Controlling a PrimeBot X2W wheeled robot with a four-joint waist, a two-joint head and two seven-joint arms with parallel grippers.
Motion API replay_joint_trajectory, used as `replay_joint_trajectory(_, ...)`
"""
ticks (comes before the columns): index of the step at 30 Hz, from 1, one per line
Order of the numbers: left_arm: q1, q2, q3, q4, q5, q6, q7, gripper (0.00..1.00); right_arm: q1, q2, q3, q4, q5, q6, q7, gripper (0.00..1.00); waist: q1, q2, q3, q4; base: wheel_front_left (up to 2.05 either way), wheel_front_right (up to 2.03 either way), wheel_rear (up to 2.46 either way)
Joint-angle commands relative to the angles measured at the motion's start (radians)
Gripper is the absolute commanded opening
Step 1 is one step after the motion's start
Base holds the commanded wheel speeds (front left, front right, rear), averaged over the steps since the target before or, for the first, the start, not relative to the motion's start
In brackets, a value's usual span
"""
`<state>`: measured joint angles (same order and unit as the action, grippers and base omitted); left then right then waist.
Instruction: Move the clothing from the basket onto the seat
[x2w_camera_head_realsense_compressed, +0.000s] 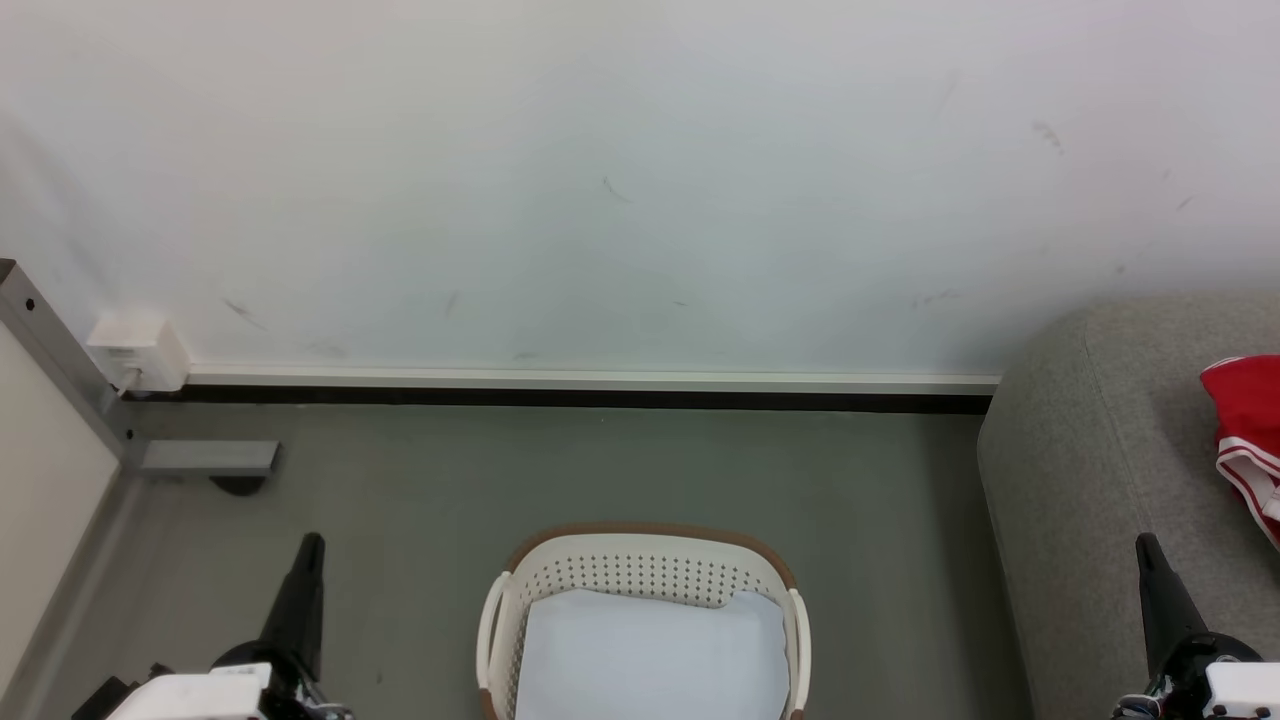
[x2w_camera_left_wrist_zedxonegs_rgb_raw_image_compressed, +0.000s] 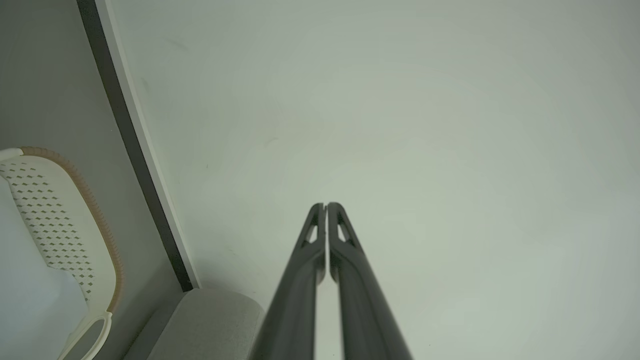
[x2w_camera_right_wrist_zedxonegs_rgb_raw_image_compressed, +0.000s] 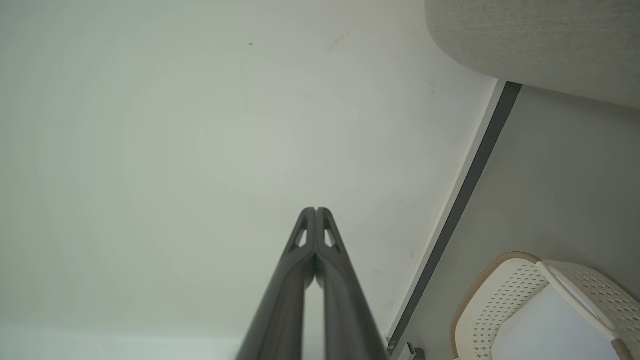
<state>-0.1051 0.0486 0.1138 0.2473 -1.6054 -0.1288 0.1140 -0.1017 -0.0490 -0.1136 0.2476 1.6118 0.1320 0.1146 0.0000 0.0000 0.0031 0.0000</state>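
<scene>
Clothing (x2w_camera_head_realsense_compressed: 1245, 425): bright red soft fabric, bunched up, w/ a white band & thin red-and-white striped trim along its lower edge. It lies on the seat (x2w_camera_head_realsense_compressed: 1090, 480), at far right of head view, cut off by the frame edge. Seat: grey upholstery, rounded corner, back end against the wall (x2w_camera_head_realsense_compressed: 600, 180). Basket (x2w_camera_head_realsense_compressed: 640, 575) sits on the floor (x2w_camera_head_realsense_compressed: 400, 480), left of seat & apart from it. It is cream, w/ perforated walls, brown rim, white loop handles. Inside lies a pale flat sheet (x2w_camera_head_realsense_compressed: 650, 650). Left gripper (x2w_camera_head_realsense_compressed: 312, 545) is low at left, fingers pressed together, empty. Right gripper (x2w_camera_head_realsense_compressed: 1146, 548) is low at right, seen against the seat, fingers likewise together, empty.
</scene>
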Motion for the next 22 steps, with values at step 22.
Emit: replay_joint_trajectory(22, -0.007, 0.002, 0.002, -0.004, -0.014, -0.005, 0.004, 0.0, -0.012, 0.0, -0.003, -0.005, 0.002, -0.002, 0.003, 0.0, 0.0, 0.0, 0.0, 0.0, 0.0, 0.0, 0.0)
